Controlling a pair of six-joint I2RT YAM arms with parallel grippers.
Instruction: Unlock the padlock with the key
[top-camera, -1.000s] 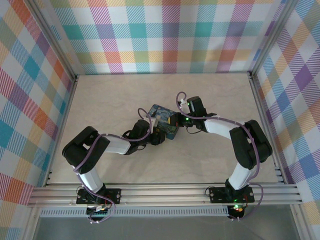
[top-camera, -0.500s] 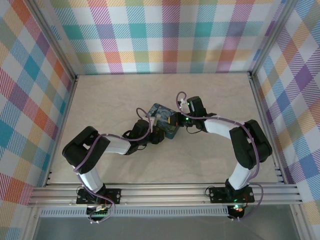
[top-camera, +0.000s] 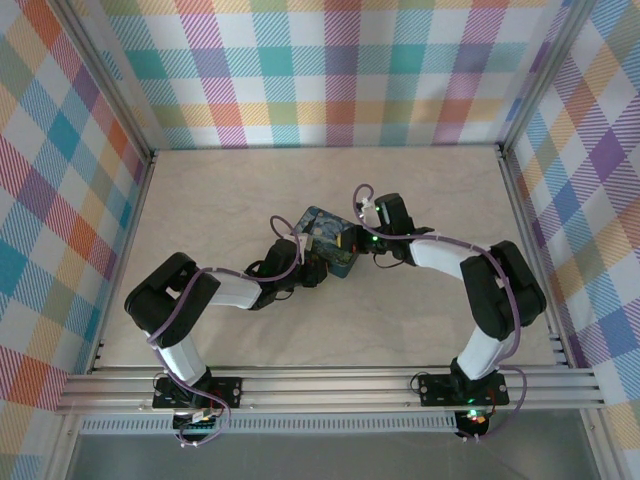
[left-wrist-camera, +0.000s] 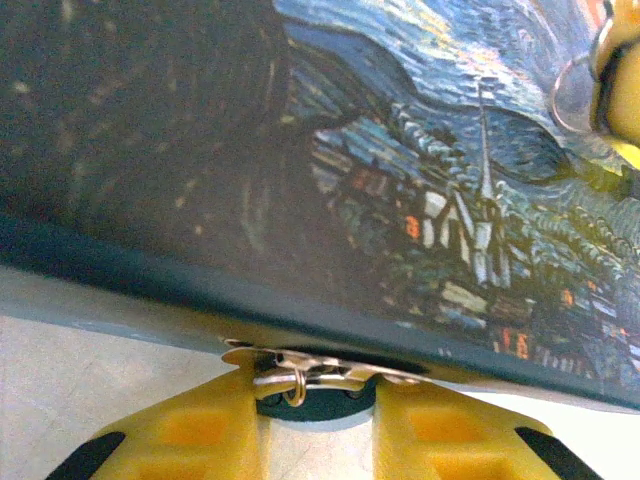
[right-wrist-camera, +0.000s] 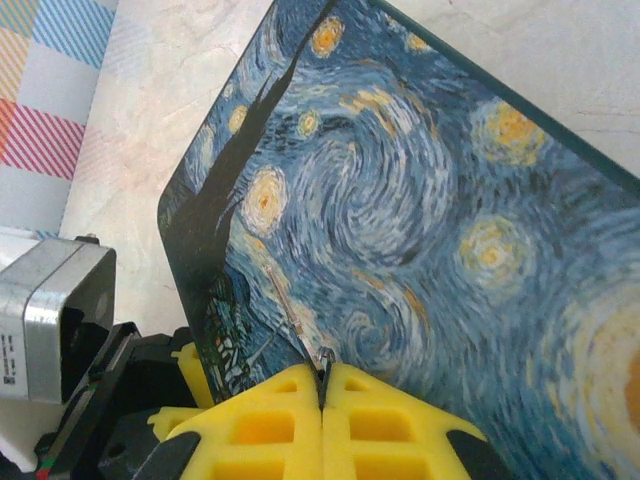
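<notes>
Top external shows nothing shifted since earlier: left gripper (top-camera: 312, 272) sits at the starry-night box's (top-camera: 328, 238) near edge, fingers closed around the padlock (left-wrist-camera: 315, 400); right gripper (top-camera: 350, 243), at the box's right edge, pinches the key (right-wrist-camera: 322, 362).

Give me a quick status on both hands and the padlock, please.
Left hand shut on padlock, at edge of box. Right hand shut, apparently pinching key, over the lid. Key not yet at padlock.

Starry-night box (top-camera: 327, 240), beige table (top-camera: 230, 190), plaid walls (top-camera: 330, 70)
</notes>
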